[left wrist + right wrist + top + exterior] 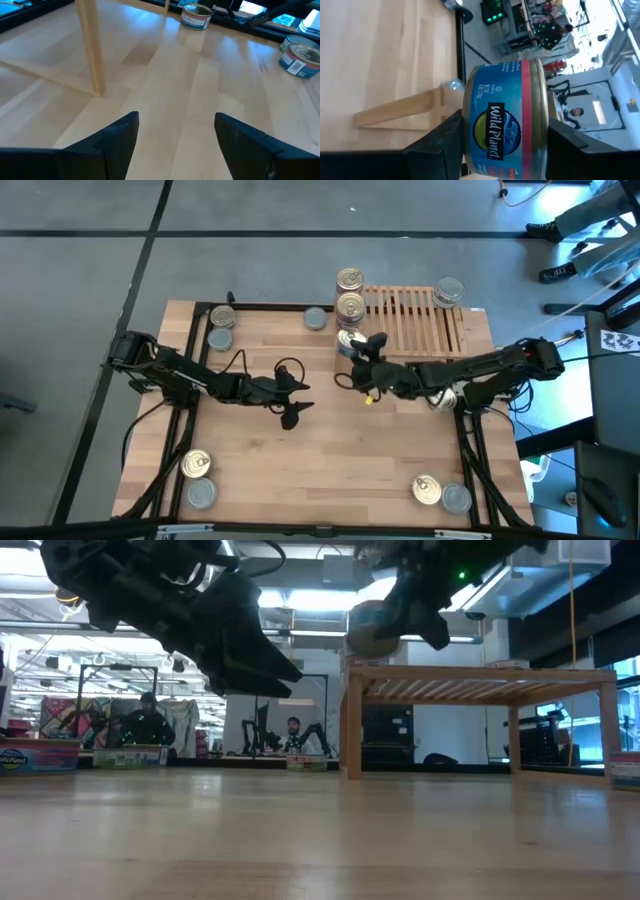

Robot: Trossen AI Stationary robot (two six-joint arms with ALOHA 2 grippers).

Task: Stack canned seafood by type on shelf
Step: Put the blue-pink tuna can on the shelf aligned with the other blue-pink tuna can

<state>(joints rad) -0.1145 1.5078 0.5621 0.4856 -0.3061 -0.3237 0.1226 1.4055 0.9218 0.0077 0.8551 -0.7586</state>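
My right gripper [358, 348] is shut on a blue-labelled can [505, 120] and holds it in the air just in front of the shelf's [415, 318] left end. Two gold-topped cans [350, 292] stand at that end of the shelf and a silver-topped one [449, 290] stands at its far right. My left gripper [292, 398] hovers open over the middle of the table, with nothing between its fingers [120, 137]. In the low view the held can [370, 628] hangs above the shelf top [480, 673]. My right gripper pinches the can between its two fingers [442, 142], one on each flat end [468, 125]. The fingers come nearly level from the table's right side. The can is lifted clear of table and shelf and sits tilted, its blue label [495, 127] facing the wrist camera.
More cans stand on the table: one silver [316, 319] near the far edge, two at far left [220, 328], two at near left [198, 478], two at near right [440, 493]. The black frame rails [190, 380] run along both sides.
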